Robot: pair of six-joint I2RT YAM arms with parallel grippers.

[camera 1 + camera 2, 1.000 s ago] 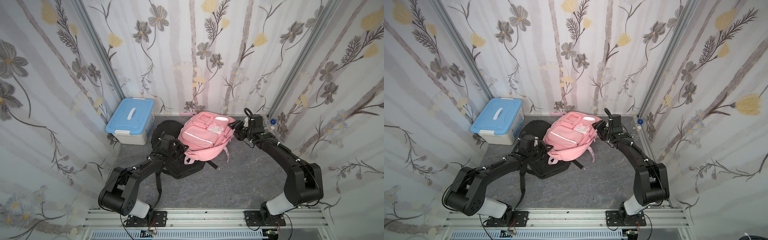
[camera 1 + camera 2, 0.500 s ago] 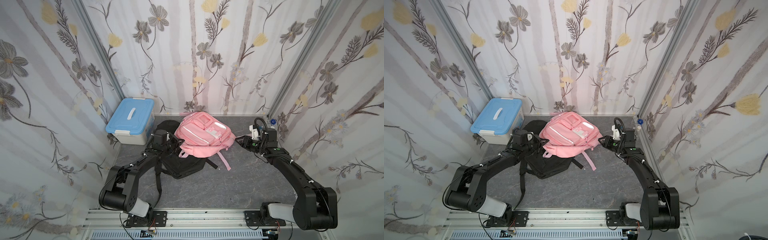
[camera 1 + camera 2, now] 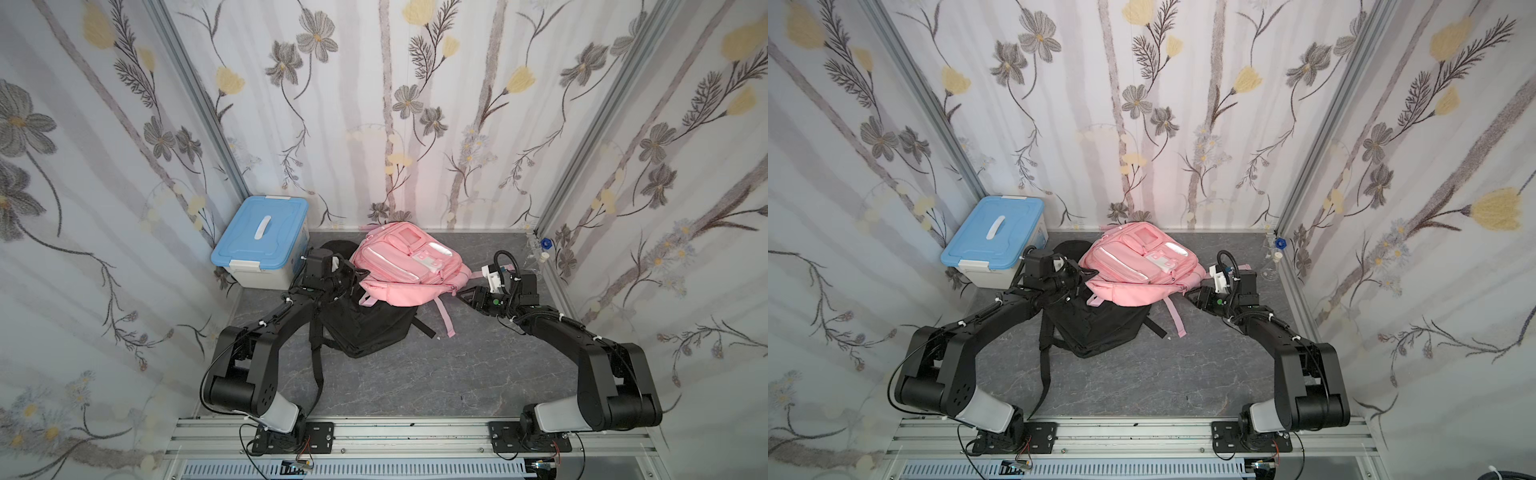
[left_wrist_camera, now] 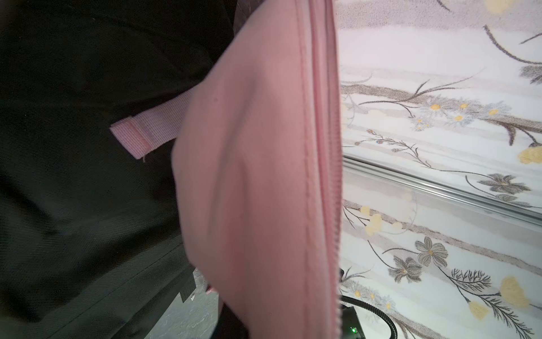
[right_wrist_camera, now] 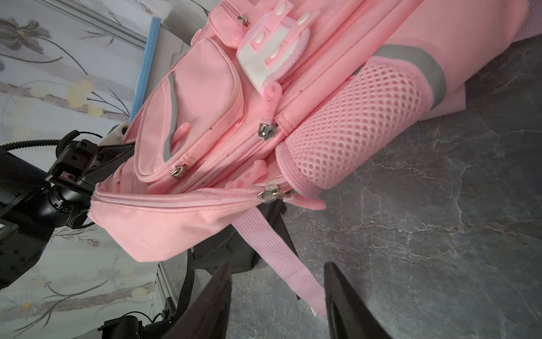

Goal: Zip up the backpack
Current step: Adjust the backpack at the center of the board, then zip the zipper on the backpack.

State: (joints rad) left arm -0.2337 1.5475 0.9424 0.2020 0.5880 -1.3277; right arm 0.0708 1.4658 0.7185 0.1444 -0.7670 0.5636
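Pink fabric backpack [image 3: 409,270], main zipper seemingly still open; left gripper [image 3: 348,272] pinches its corner, right gripper [image 5: 277,270] gapes empty short of the silver slider [image 5: 268,196].

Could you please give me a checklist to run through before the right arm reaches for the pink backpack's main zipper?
1. Anchor: left gripper shut on the backpack's edge: ok.
2. Free arm: right gripper open, empty: ok.
3. Target: main zipper slider in sight beside the mesh pocket, right wrist view: ok.
4. Zipper closed: not ok; it gapes from the slider toward the left gripper.
5. Approach: not ok; a pink strap lies between the slider and the right gripper.
6. Fabric taut along the zipper: cannot tell.
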